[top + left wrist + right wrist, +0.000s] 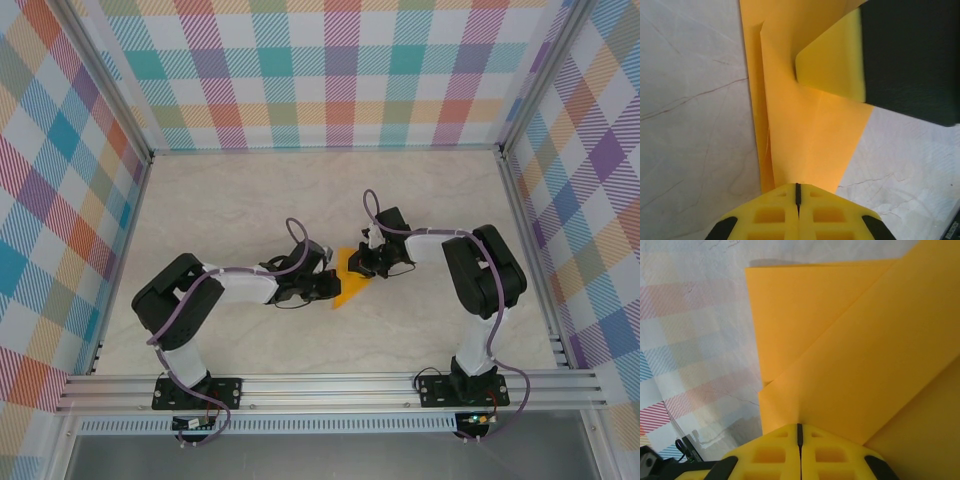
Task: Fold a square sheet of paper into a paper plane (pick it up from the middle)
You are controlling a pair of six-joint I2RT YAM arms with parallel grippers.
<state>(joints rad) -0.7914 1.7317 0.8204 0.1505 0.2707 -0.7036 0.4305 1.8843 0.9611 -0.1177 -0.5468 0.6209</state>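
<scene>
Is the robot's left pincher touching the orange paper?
Touching. In the left wrist view, the left gripper is shut, and the orange paper lies right beneath its closed fingertips, with no gap showing.

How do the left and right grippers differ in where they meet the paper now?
The left gripper reaches in from the left and is over the paper at its nearer side; the right gripper reaches in from the right, at its farther side. Beside the left gripper run narrow lengthwise folded edges; beside the right gripper lies a wide diagonal flap. Both are shut over the paper.
</scene>
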